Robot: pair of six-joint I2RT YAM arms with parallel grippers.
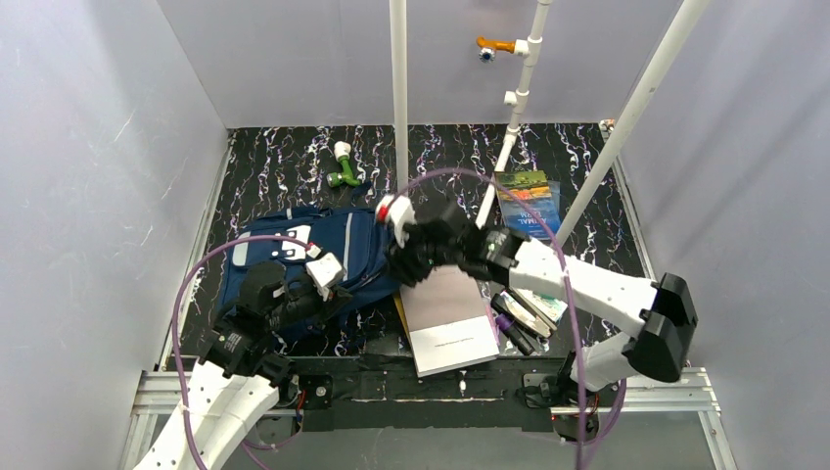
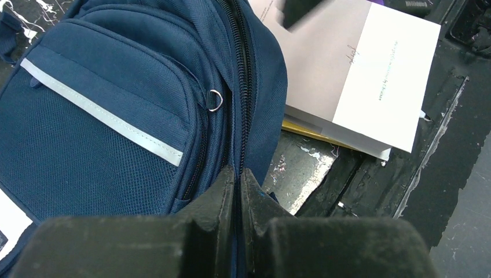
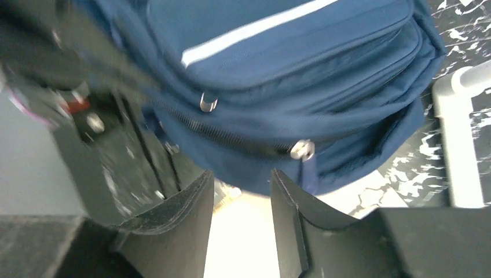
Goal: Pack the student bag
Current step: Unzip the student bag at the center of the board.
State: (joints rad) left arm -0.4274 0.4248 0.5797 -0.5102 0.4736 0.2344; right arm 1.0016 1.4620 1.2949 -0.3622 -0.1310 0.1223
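Observation:
The student bag (image 1: 294,257), navy blue with grey stripes, lies on the left of the table. In the left wrist view the student bag (image 2: 116,116) fills the left half, its main zipper (image 2: 242,87) running up the middle. My left gripper (image 2: 238,171) is shut on the fabric at that zipper edge, near the bag's front right side (image 1: 341,292). My right gripper (image 3: 240,174) stands open at the bag's right edge (image 1: 396,262), above a white notebook (image 1: 450,318). Nothing is between its fingers. A metal zipper pull (image 3: 301,150) hangs just beyond the right fingertip.
A yellow book peeks out under the white notebook (image 2: 359,75). A blue-covered book (image 1: 529,201) lies at the back right, and a dark case with pens (image 1: 524,318) sits under my right arm. A green and white object (image 1: 342,166) lies behind the bag. White poles (image 1: 399,88) rise from the black marbled table (image 1: 274,162).

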